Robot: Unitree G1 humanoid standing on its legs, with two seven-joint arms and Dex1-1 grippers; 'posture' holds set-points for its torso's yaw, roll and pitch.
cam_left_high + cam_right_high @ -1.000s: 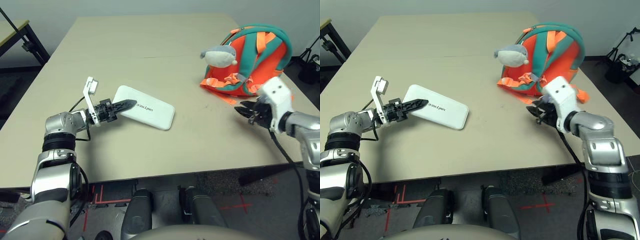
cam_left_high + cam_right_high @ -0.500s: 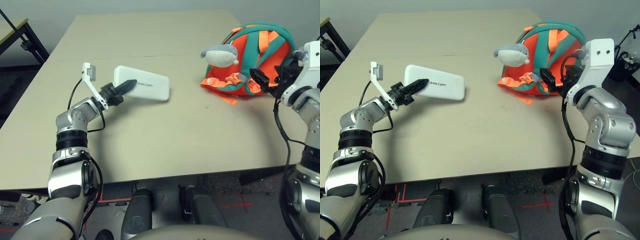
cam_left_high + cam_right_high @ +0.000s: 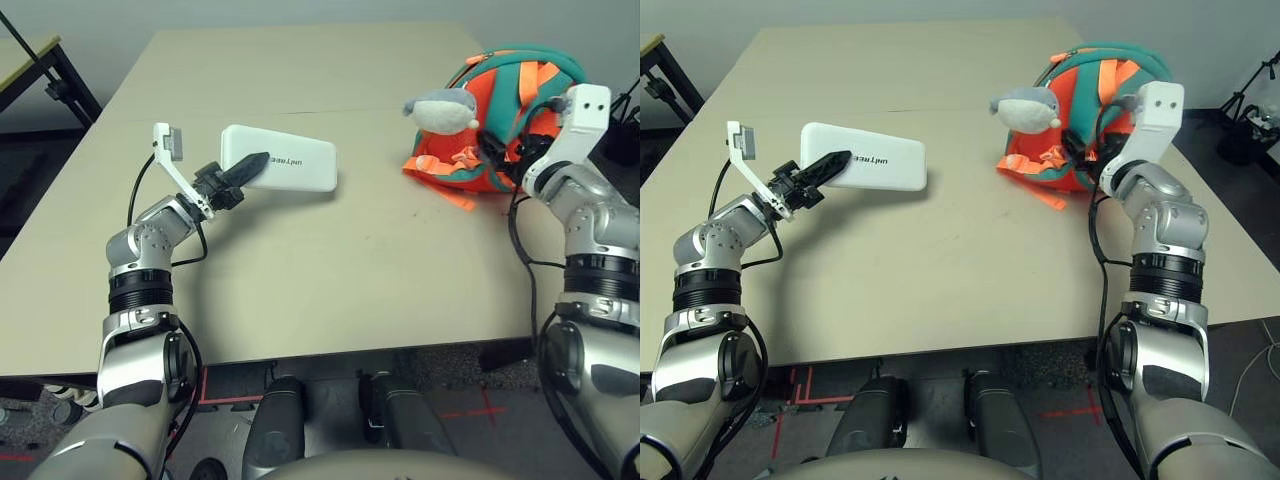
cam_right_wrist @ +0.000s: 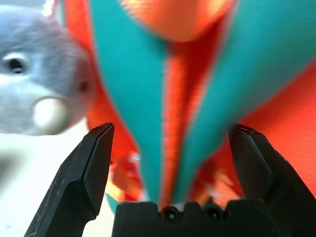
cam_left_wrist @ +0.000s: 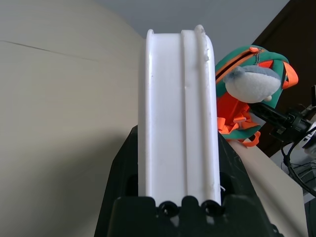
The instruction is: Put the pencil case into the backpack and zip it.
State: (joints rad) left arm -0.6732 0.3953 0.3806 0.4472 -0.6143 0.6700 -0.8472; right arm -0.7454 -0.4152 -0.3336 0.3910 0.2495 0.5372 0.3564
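Flat white pencil case [image 3: 283, 171] (rounded corners, dark lettering), clamped in left gripper [image 3: 243, 171]; right gripper [image 4: 170, 148] spread wide at orange-teal backpack [image 3: 515, 100].

A broad beige counter [image 3: 300, 270] takes up most of the scene, its top plain and matte, with a thin dark seam [image 3: 330, 110] running left to right across its far half. Beyond the far left corner stands part of another table [image 3: 30, 60] with a pale top and black legs. Past the right edge, on the dark floor [image 3: 1250, 330], sits some black stand or tripod gear [image 3: 1255, 110], too small to make out. Below the near edge the floor carries red tape marks [image 3: 215, 395], and a red cross [image 3: 478, 410] lies further right
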